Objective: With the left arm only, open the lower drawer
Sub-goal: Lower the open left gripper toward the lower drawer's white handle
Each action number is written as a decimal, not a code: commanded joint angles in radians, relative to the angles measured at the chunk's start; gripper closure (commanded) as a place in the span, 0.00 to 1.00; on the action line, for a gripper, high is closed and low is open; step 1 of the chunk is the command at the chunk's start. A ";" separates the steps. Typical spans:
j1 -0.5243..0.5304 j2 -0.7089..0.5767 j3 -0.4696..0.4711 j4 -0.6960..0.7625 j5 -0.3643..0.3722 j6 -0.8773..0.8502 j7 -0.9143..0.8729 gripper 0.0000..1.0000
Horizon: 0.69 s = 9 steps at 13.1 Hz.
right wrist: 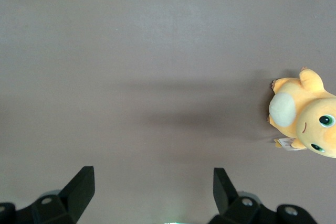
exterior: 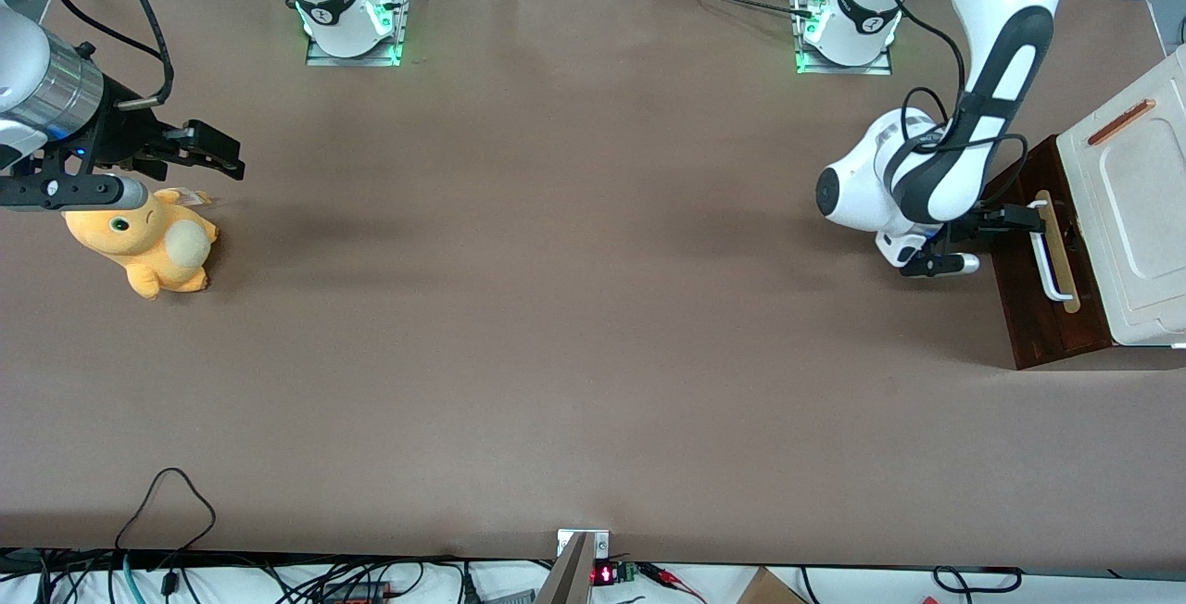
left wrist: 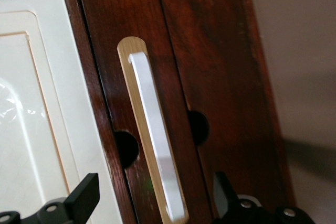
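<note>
The lower drawer (exterior: 1038,308) (left wrist: 152,40) is a dark brown front on the cabinet at the working arm's end of the table. The upper drawer's long white bar handle (exterior: 1053,257) (left wrist: 155,135) lies on a pale wood strip. My left arm (exterior: 936,178) reaches down in front of the drawer. Its gripper (exterior: 1024,218) (left wrist: 155,198) is open at the end of the handle farther from the front camera. In the wrist view the black fingertips (left wrist: 86,192) stand wide apart with the handle's end between them, touching neither.
The cabinet's cream-white top panel (exterior: 1135,206) (left wrist: 31,119) sits above the drawer front. An orange plush toy (exterior: 148,243) (right wrist: 307,114) lies toward the parked arm's end of the brown table (exterior: 556,308). Cables (exterior: 167,502) trail over the table edge nearest the front camera.
</note>
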 commanded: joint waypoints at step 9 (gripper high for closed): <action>-0.001 0.064 0.045 -0.066 0.150 -0.061 -0.190 0.28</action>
